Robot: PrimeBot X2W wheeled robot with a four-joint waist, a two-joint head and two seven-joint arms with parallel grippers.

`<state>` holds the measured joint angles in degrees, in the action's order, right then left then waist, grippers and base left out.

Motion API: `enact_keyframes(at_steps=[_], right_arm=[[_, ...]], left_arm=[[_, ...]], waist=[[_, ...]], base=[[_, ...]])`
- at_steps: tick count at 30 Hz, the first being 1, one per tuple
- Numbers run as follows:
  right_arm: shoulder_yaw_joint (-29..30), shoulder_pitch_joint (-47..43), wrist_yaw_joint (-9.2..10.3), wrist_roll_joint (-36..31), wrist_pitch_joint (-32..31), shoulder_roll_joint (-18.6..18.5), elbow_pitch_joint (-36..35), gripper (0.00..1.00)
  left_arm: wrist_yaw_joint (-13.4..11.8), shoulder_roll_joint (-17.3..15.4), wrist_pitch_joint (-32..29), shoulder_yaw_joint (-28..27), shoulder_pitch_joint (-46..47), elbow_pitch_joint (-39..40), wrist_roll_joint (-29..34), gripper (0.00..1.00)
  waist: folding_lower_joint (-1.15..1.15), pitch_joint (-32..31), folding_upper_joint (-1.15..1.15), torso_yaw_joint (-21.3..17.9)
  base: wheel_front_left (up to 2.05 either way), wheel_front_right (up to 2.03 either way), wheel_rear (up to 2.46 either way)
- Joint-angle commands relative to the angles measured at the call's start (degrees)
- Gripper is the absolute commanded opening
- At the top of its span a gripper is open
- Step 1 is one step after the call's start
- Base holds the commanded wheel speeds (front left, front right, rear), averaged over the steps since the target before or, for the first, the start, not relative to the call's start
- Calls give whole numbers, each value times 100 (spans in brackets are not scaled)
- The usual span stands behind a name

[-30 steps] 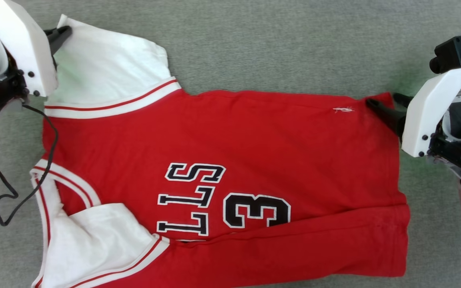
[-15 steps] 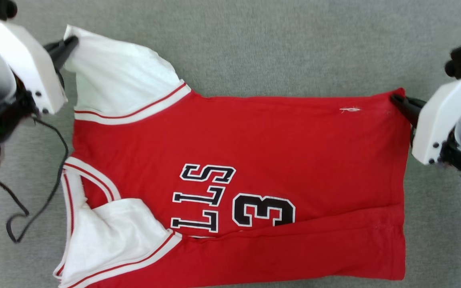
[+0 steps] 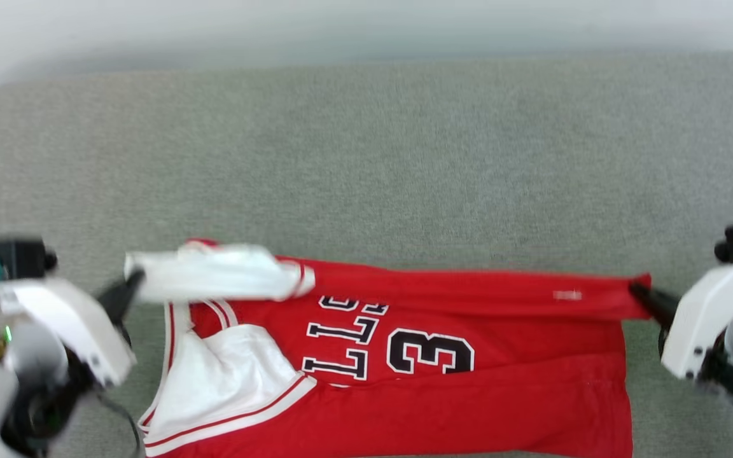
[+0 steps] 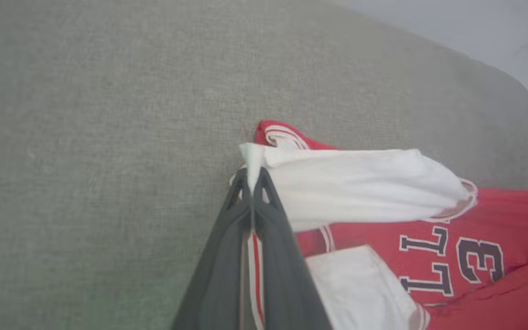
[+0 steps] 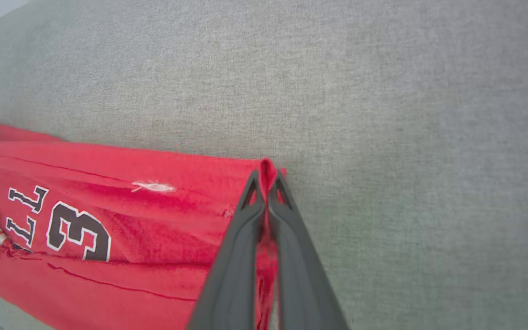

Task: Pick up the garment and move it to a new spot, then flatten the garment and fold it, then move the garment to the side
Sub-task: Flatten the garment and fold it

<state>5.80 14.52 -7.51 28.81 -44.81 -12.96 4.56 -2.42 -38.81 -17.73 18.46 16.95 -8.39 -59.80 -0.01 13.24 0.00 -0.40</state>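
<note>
As the head camera looks down, shirt (image 3: 468, 407): red knit jersey, white sleeves, lying on the surface, its far edge raised and stretched between both claws.
surface (image 3: 366, 159): grey, finely woven, matte.
left claw (image 3: 132, 285): dark fingers clenched on the sleeve (image 3: 214, 273) tip.
right claw (image 3: 639, 292): clenched on the red hem corner (image 3: 641, 281).
writing: black, white-edged "LL" and numeral "3", sideways; other letters cut off by a fold.
left wrist view, sleeve (image 4: 360, 183): soft white cloth pulled into a taut roll, striped red-and-white band at its end.
left claw (image 4: 251, 176): tips pressed together, sleeve edge pinched between them.
writing: "LL" and "3" on the shirt (image 4: 511, 215).
right wrist view, shirt (image 5: 154, 229): red cloth, creased lengthwise, one long fold line.
right claw (image 5: 267, 181): tips squeezed on the hem corner (image 5: 267, 166).
mark (image 5: 153, 186): small, white, stitched, unreadable.
writing: "LL", "3".
</note>
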Motion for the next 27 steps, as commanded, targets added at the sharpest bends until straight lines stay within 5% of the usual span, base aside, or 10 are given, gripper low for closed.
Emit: enact_keyframes(at_steps=[1, 12, 13, 14, 15, 27], right_arm=[[31, -199, 4, 16, 54, 36, 53, 0], [198, -1031, 4, 127, 563, 247, 416, 0], [188, -1092, 4, 118, 620, 265, 446, 15], [137, -1144, 4, 104, 684, 267, 451, 55], [98, -1187, 4, 85, 758, 256, 454, 100], [-145, -1632, 4, -96, 1289, 85, -522, 100]], left_arm=[[-85, 43, 86, -31, -311, 63, -62, 0], [-402, 456, 397, -45, -1802, 110, -493, 0], [-424, 491, 432, -25, -1868, 63, -491, 15], [-433, 530, 469, -17, -1914, 23, -484, 49], [-448, 574, 509, -1, -1944, -8, -466, 100], [-808, 731, 1708, 91, -1923, 535, 531, 100]], waist=[[1, -152, 0, 56], [1, -329, 0, 4], [1, -354, 0, -12], [1, -374, 0, -31], [1, -395, 0, -44], [1, -927, 0, -167]], base=[[0, 0, 0], [0, 0, 0], [0, 0, 0], [0, 0, 0], [0, 0, 0], [0, 0, 0]])
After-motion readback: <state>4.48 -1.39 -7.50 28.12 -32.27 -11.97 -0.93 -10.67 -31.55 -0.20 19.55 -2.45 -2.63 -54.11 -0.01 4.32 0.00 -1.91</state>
